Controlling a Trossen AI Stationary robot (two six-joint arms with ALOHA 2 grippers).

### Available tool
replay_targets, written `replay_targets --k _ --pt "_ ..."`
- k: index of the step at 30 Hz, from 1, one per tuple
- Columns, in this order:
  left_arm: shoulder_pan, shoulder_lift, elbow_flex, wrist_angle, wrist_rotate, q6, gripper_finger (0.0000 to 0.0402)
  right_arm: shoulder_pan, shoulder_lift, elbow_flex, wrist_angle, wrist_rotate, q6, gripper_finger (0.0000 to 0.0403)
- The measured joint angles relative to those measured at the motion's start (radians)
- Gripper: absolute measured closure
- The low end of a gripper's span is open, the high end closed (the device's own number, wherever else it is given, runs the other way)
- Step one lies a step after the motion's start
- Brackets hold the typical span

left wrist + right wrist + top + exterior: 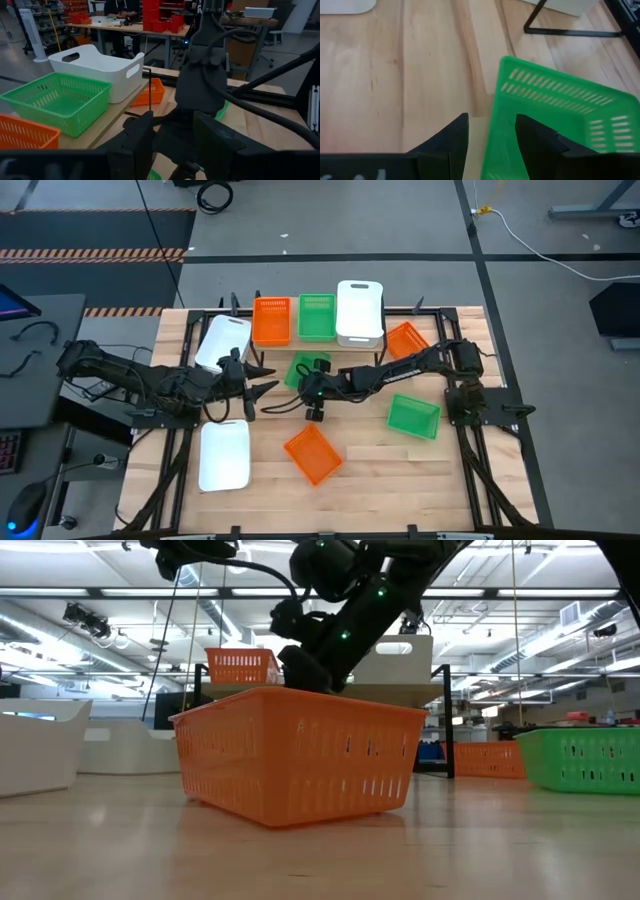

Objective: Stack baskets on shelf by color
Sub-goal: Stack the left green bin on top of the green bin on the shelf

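A: Status on the big items first?

B: Large wooden tabletop (440, 480) is carrying everything. Low narrow shelf w/ light plank top and thin black legs (400, 310) is sitting along the far edge. On it, L to R in the high view: orange slotted plastic basket (271, 321), green slotted plastic basket (317, 317), white rounded-corner plastic basket (359, 311).

A: Loose baskets?

B: Two more white baskets: one (222, 340) lying near the shelf's left end, one (224, 455) sitting at the near left of the table. Another green one (414, 416) is resting right of centre. A second orange one (313, 453) is sitting front-centre, filling the low view. A third orange one (407, 340) is lying tilted by the shelf's right end.

A: Grippers?

B: Right gripper (491, 131) is hovering mid-table, fingers spread, straddling the near wall of the third green basket (555, 115); can't tell if pads are touching the wall. Left gripper (172, 135) is waiting just left of it, fingers partly apart, holding nothing; the right arm's wrist is showing close ahead of it.
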Motion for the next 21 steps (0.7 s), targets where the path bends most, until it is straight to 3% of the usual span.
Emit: replay_targets --k 21 --pt "0.000 -0.004 0.000 0.072 -0.002 0.105 0.0253 0.000 0.050 0.001 -0.001 0.007 0.101 0.0235"
